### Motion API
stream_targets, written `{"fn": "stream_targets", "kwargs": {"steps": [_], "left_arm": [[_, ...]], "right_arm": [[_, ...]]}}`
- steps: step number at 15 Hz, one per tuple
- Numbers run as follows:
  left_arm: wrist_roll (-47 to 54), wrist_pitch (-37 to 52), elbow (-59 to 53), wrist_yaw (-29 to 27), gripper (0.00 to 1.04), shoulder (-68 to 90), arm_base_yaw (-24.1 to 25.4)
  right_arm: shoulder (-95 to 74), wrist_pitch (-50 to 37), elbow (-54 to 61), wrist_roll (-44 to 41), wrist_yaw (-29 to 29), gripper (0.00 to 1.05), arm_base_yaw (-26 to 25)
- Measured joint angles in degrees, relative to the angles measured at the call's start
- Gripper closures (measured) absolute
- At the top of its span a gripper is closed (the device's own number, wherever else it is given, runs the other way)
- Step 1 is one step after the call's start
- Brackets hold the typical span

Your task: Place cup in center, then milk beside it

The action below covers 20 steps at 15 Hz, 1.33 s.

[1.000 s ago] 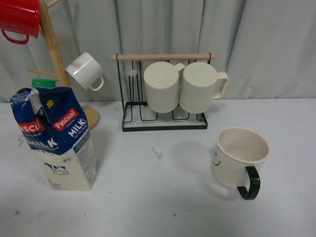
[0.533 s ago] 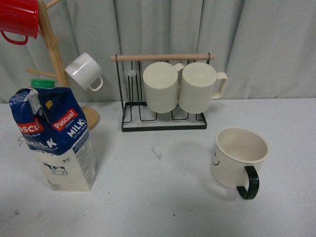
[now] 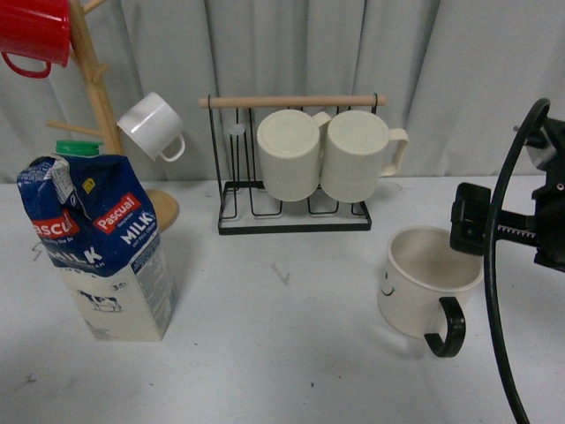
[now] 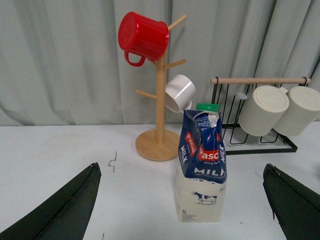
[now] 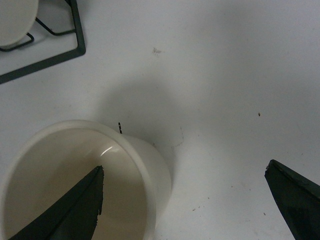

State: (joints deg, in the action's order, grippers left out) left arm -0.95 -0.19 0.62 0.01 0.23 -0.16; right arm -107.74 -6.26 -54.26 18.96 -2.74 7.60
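Glossy cup point(image 3: 410, 300), cardboard milk point(image 3: 106, 256) (creased), wire rack point(image 3: 238, 102)

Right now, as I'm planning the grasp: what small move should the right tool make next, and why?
Probably lower the right tool straight down. It is open above the cup, with one finger over the opening and the other over bare table, so the cup's wall lies between them. Lowering should let it close on that wall.

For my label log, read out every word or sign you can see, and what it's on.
"Pascual": red labels on the milk.
"MILK": the milk's blue top.
Small print on the milk: too small to read.
Cup: a smiley face, no words.
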Motion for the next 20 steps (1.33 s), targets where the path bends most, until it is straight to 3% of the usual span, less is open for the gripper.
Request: {"fn": "stream_targets", "kwargs": {"steps": [6, 12, 13, 14, 16, 20], "left_arm": [[0.0, 0.0, 0.0, -0.02, 0.07, 0.0, 0.0], [0.02, 0.0, 0.0, -0.02, 0.07, 0.0, 0.0], [0.0, -0.02, 0.0, -0.02, 0.07, 0.0, 0.0], [0.0, -0.02, 0.0, 0.0, 0.07, 0.0, 0.0], [0.0, 0.0, 0.0, -0.02, 0.07, 0.0, 0.0], [0.02, 0.0, 0.0, 0.0, 0.07, 0.0, 0.0]], "right_arm": [[-4.85, 3.72, -2.8, 2.27, 1.03, 0.09, 1.77], [-5.07, 3.8, -2.91, 2.51, 1.01, 0.57, 1.79], [-4.57, 4.48, -2.91, 2.93, 1.11, 0.88, 2.27], [-0.96, 8.24, -4.17, 4.63, 1.46, 1.02, 5.07], [-3.32, 16.26, -15.45, 8.33, -1.7, 1.02, 14.03], [-11.96, 21.51, -24.28, 9.07, -4.39, 1.02, 15.78]]}}
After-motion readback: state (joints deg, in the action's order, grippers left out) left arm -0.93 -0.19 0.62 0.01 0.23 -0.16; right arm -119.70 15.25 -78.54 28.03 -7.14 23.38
